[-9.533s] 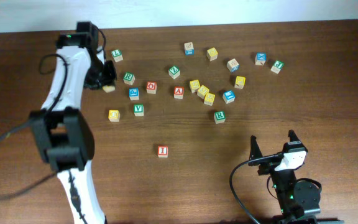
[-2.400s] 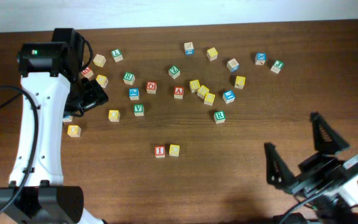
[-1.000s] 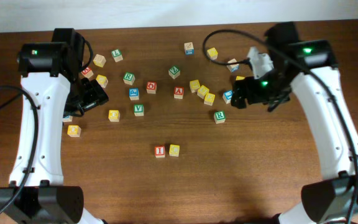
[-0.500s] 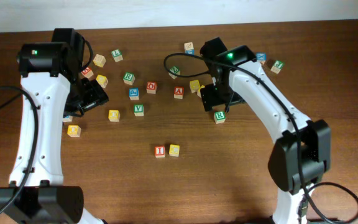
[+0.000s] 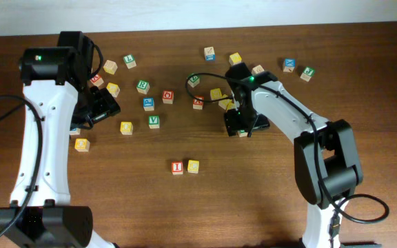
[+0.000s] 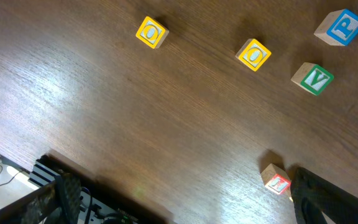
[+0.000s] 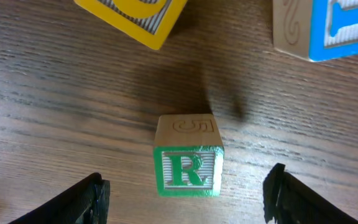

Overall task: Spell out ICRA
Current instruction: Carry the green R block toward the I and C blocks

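Note:
The red-lettered I cube and the yellow C cube sit side by side near the table's middle front. Partly behind a cable at mid-back lies the red A cube. My right gripper hangs low over the green R cube, open, and its fingers flank the cube with a gap on each side. Raised at the left, my left gripper is open and empty. In its wrist view the I cube lies beside the right finger.
Loose cubes are scattered across the back of the table: a green V, a red O and a yellow cluster. Just behind the R cube are a yellow cube and a blue one. More cubes lie around the left arm.
My right arm has swung left and come down over the R cube, its fingers narrowing a little. The left arm has risen and its gripper has opened, and the C cube now lies beside the I cube.

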Motion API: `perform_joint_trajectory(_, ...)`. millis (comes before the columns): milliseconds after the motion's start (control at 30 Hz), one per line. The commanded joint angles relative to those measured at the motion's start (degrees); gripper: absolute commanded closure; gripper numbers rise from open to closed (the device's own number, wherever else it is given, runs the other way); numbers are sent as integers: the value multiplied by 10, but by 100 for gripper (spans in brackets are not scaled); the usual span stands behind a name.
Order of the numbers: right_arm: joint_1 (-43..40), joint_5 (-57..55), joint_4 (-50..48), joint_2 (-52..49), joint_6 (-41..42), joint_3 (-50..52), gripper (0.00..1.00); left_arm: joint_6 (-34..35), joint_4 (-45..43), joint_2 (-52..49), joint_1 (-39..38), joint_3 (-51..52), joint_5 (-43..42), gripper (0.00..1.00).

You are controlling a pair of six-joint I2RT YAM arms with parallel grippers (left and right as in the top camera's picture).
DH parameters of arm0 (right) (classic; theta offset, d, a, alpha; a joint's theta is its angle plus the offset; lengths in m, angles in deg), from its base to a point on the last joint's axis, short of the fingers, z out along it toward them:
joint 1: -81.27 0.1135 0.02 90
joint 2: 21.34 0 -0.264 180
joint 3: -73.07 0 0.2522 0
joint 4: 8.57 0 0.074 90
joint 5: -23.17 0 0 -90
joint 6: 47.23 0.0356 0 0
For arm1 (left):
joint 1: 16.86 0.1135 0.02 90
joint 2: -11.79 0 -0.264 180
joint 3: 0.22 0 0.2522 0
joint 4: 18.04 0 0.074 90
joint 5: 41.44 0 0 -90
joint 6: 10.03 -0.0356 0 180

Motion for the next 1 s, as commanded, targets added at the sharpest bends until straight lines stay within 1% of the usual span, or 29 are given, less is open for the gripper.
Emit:
perform_joint_trajectory(0, -2, 20, -15, -4, -14, 5, 27, 8, 0, -3, 2, 1, 2, 1)
perform_joint_trajectory(33, -2, 19, -22, -4, -14, 6, 27, 8, 0, -3, 2, 1, 2, 1)
perform_joint_trajectory(67, -2, 18, -28, -4, -14, 8, 30, 8, 0, -3, 2, 1, 2, 1)
perform_joint_trajectory(100, -2, 18, -37, -4, -14, 13, 34, 8, 0, -3, 2, 1, 2, 1)
perform_joint_trajectory(133, -2, 18, -42, -4, -14, 18, 36, 8, 0, -3, 2, 1, 2, 1)
perform_joint_trajectory(233, -2, 18, -52, -4, -14, 34, 37, 8, 0, -3, 2, 1, 2, 1)
perform_joint_trajectory(333, -2, 21, -51, -4, -14, 36, 42, 8, 0, -3, 2, 1, 2, 1)
perform_joint_trajectory(500, -2, 21, -52, -4, -14, 36, 55, 8, 0, -3, 2, 1, 2, 1)
perform_joint_trajectory(600, -2, 21, -54, -4, -14, 36, 58, 8, 0, -3, 2, 1, 2, 1)
perform_joint_trajectory(700, -2, 21, -57, -4, -14, 36, 58, 8, 0, -3, 2, 1, 2, 1)
perform_joint_trajectory(767, -2, 20, -60, -4, -14, 36, 57, 8, 0, -3, 2, 1, 2, 1)
perform_joint_trajectory(833, -2, 20, -65, -4, -14, 36, 52, 8, 0, -3, 2, 1, 2, 1)
perform_joint_trajectory(967, -2, 20, -73, -4, -14, 37, 51, 8, 0, -3, 2, 1, 2, 1)
